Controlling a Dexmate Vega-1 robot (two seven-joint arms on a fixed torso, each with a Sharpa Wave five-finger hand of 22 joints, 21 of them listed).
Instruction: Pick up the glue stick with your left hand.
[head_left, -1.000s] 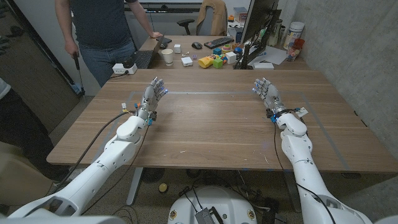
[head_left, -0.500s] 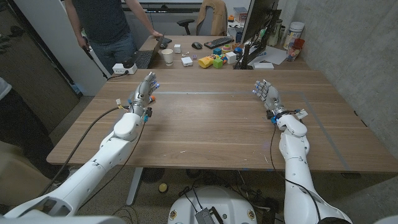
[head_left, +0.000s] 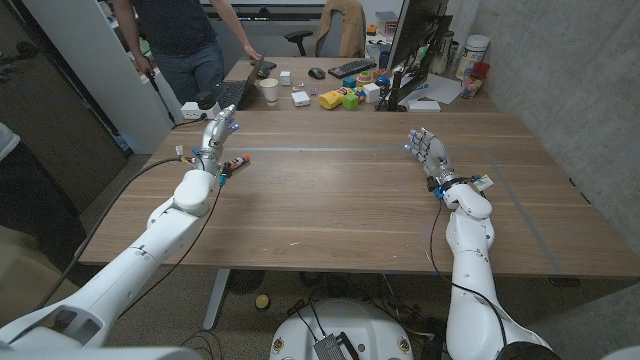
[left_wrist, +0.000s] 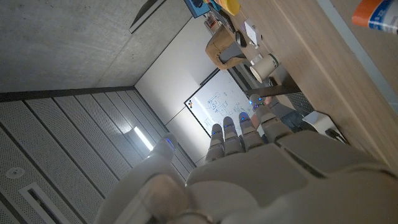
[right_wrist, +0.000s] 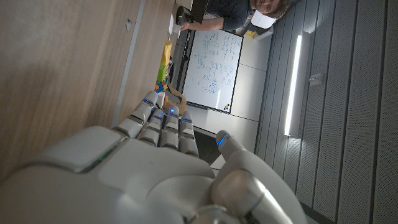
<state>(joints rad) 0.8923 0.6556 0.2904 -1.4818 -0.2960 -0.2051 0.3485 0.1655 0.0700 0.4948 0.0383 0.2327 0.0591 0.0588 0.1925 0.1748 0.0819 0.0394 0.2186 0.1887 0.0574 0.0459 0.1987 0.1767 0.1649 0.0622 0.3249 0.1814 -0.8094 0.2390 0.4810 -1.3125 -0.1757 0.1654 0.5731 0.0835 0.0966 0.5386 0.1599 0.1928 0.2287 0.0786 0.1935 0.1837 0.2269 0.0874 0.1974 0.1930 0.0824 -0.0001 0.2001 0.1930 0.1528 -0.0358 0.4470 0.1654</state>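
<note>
The glue stick (head_left: 237, 160), a short tube with an orange end, lies on the wooden table (head_left: 340, 200) near its far left part. In the left wrist view the glue stick (left_wrist: 377, 14) shows an orange cap and a white-blue body. My left hand (head_left: 220, 134) stands just to the left of it and slightly beyond, fingers straight, holding nothing and not touching the tube. My right hand (head_left: 427, 150) stands on the right side of the table, fingers extended and apart, holding nothing.
Along the far edge of the table are a white power box (head_left: 197, 108), a keyboard (head_left: 232, 94), a paper cup (head_left: 269, 90), coloured blocks (head_left: 342, 97) and a monitor (head_left: 412, 45). A person (head_left: 180, 35) stands behind the far left corner.
My left arm has swung left and farther out, uncovering the glue stick beside it. The person behind the table has shifted right. The right hand has stayed put.
</note>
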